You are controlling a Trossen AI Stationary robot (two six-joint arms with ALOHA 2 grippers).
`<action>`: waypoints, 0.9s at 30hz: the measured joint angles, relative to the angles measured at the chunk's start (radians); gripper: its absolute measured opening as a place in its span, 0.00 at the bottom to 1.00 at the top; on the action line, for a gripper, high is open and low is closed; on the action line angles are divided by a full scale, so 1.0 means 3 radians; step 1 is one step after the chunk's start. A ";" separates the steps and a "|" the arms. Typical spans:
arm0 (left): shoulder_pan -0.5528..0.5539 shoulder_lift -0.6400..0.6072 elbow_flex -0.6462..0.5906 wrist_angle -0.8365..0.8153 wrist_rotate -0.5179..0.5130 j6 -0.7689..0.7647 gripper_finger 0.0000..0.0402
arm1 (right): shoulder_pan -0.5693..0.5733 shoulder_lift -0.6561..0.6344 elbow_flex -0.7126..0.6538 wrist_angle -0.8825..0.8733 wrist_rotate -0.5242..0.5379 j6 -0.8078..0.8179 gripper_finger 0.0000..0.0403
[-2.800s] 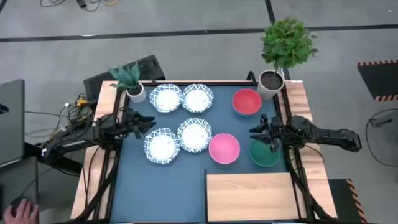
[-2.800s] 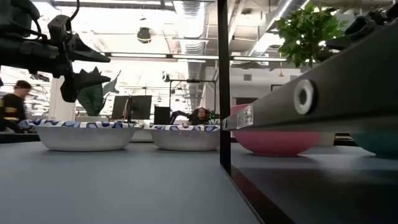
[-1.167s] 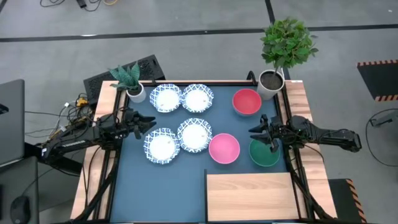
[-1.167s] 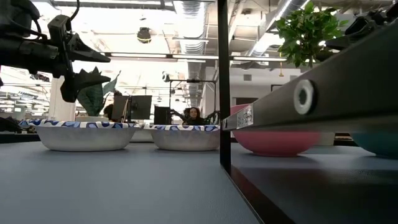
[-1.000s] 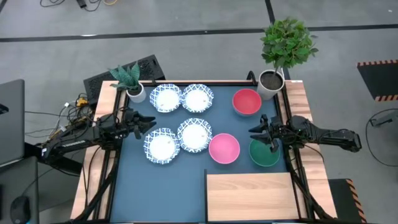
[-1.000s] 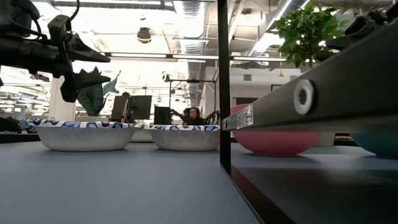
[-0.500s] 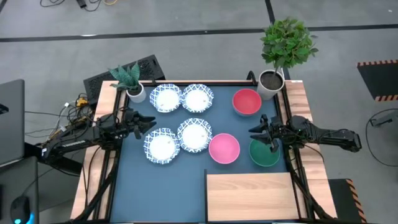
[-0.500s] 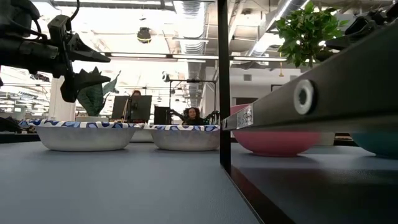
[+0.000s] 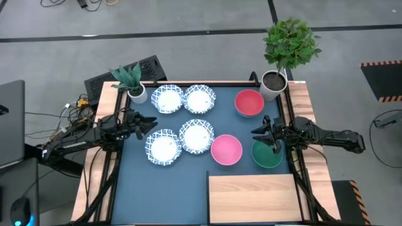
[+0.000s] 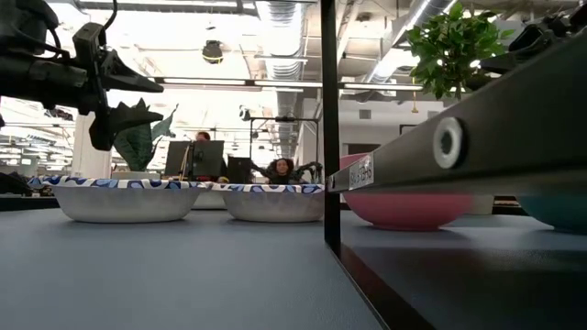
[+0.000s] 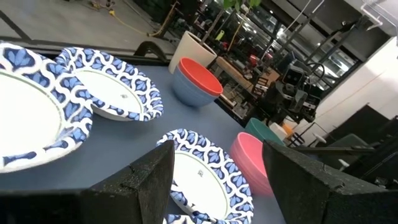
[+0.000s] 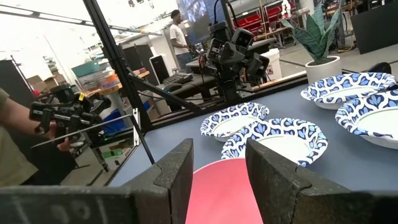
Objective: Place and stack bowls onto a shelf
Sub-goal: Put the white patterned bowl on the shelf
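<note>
Four white bowls with blue rims (image 9: 196,136) sit on the blue tabletop in two rows. The red bowl (image 9: 249,102) stands at the far right, the pink bowl (image 9: 226,149) and green bowl (image 9: 267,154) nearer. The wood-grain shelf (image 9: 251,198) lies at the near right edge. My left gripper (image 9: 149,123) hovers open by the table's left edge, beside the near-left white bowl (image 9: 163,147). My right gripper (image 9: 259,132) hovers open above the green bowl's far rim, pointing left, with the pink bowl (image 12: 224,186) ahead between its fingers. Neither gripper touches anything.
A white pot with a leafy plant (image 9: 274,85) stands at the far right corner, a smaller potted plant (image 9: 135,93) at the far left. The shelf's dark frame (image 10: 459,137) fills the low view's right side. A person's arm with a hand-held gripper (image 12: 62,118) shows beyond the table.
</note>
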 joint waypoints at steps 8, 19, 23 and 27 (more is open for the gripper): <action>0.0000 0.0000 0.0001 0.0015 -0.0043 0.0020 0.57 | 0.0001 -0.0001 0.0000 0.0001 0.0000 0.0000 0.43; -0.0001 0.0000 0.0000 0.0014 -0.0042 -0.0923 0.57 | 0.0000 0.0000 -0.0001 0.0044 0.0000 0.0008 0.43; 0.0001 0.0000 0.0001 0.0054 -0.0259 -0.0913 0.57 | 0.0000 0.0000 -0.0001 0.0170 -0.0020 0.0446 0.43; 0.0002 -0.0001 0.0000 0.0113 -0.0677 -0.1058 0.57 | 0.0000 0.0000 -0.0001 0.0227 -0.0018 0.0997 0.43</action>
